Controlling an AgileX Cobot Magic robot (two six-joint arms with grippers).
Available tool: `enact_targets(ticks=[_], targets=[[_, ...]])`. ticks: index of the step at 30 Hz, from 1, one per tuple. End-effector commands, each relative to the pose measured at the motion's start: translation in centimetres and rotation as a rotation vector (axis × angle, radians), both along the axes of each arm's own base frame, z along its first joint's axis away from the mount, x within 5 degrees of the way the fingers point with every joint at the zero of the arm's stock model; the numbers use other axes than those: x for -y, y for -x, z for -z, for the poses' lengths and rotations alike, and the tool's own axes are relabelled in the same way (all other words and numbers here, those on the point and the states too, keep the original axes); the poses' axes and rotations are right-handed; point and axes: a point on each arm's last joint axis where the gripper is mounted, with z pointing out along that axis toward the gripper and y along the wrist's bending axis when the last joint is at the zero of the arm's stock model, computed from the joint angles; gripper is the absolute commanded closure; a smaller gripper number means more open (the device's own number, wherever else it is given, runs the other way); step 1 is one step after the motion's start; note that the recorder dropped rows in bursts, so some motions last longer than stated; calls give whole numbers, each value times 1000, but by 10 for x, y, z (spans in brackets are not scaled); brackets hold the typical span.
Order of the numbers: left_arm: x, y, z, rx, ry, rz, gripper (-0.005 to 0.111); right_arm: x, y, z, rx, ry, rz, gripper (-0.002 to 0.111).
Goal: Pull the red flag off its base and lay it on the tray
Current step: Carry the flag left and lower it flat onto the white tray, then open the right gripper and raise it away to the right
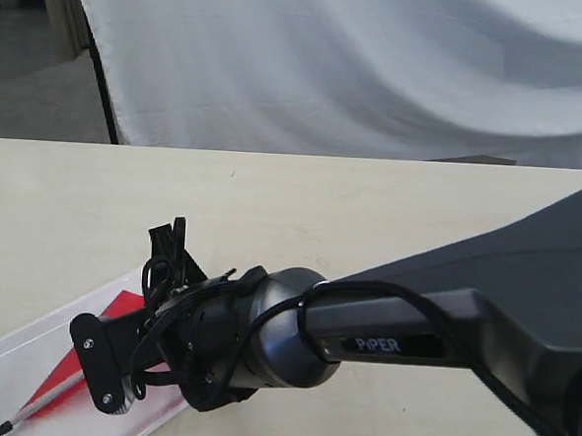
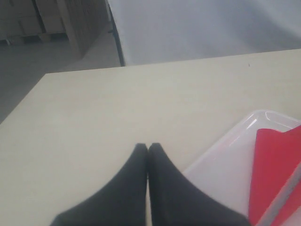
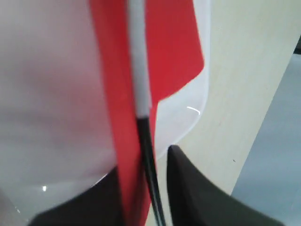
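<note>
Right, in the exterior view my right arm point(image 1: 413, 324) reaches across the worktop point(image 1: 371, 203) to the lower left, and its wrist hangs over the white tray point(image 1: 6, 359). The red flag point(image 1: 117, 311) lies flat in the tray, with its stick running towards the near corner.

In the left wrist view, the left jaws are pressed together with nothing between them, over bare worktop just beside a corner of the tray. The red sheet and its stick show inside the rim.

In the right wrist view, the right jaws stand apart. The flag's stick and the edge of its sheet pass between them. A sliver of worktop shows between the stick and one finger point(image 3: 197, 188), so they are not clamping it.
</note>
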Motion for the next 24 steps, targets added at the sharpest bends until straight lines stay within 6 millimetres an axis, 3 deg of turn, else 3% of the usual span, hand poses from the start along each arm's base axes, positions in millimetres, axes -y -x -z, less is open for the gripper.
enact_targets(ticks=[1,2,4,11,15,17,19,22,24], targets=[[0,0,0,8,-2,7,107,-1,1,0,-25,-24,15,55],[0,0,0,8,-2,7,107,-1,1,1,-34,-30,25,45],[0,0,0,8,-2,7,107,0,2,2,-59,-45,52,35],[0,0,0,10,-2,7,107,2,11,-5,-31,-15,149,35],[0,0,0,10,-2,7,107,2,18,-26,-11,-49,163,36],[0,0,0,10,-2,7,107,3,19,-39,-15,-89,175,45],[0,0,0,10,-2,7,107,7,19,-55,-5,-128,202,64],[0,0,0,10,-2,7,107,21,13,-76,22,-153,277,109],[0,0,0,10,-2,7,107,35,5,-86,-14,-203,352,108]])
